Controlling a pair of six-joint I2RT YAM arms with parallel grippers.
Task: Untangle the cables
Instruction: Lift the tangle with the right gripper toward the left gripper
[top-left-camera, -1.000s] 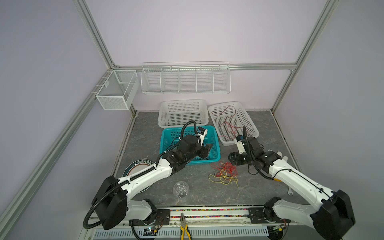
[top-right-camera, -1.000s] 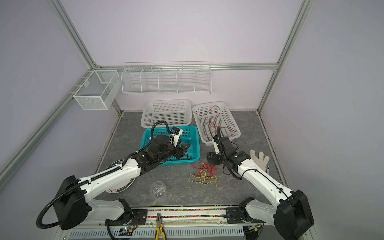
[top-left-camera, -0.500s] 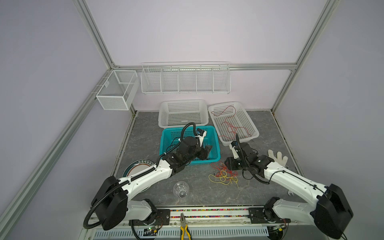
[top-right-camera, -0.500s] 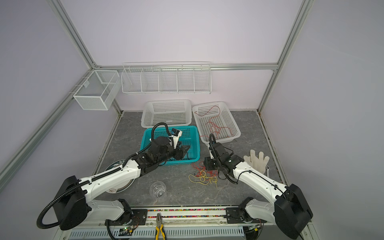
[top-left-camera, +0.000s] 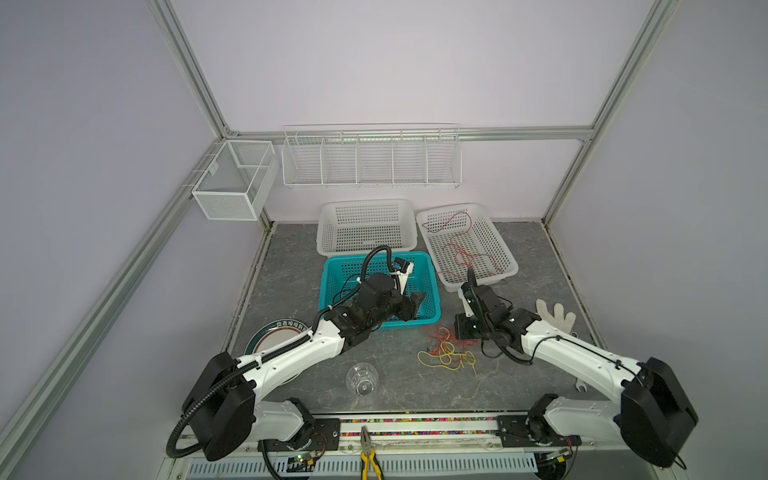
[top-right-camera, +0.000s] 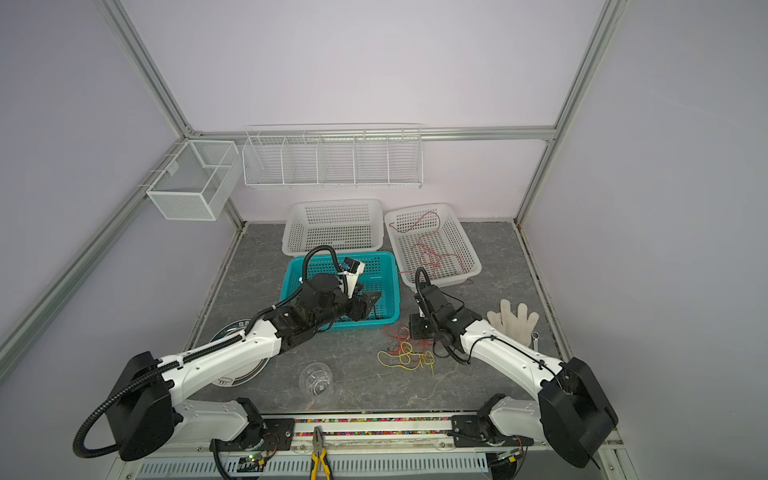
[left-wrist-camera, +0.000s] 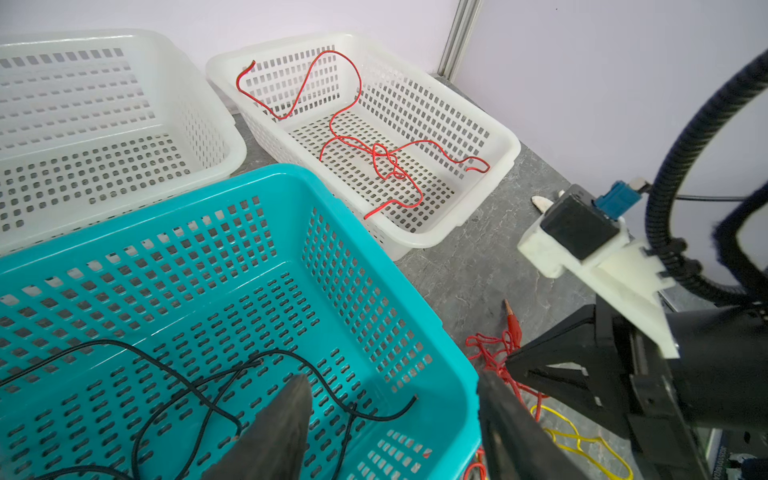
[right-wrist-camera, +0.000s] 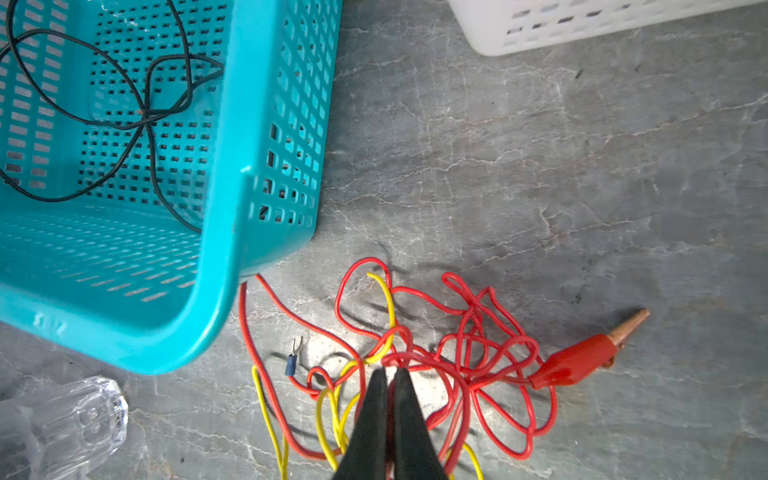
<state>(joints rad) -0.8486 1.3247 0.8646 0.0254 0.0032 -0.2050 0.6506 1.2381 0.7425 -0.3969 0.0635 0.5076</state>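
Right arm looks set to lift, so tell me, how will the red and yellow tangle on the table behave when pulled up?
Probably floppy: the tangle lies in loose thin loops. Likely comes up as one clump, since red and yellow strands cross where the right gripper pinches. The red clip may dangle and swing.

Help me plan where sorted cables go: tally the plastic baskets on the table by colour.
White baskets: 2
Teal basket: 1
Total: 3
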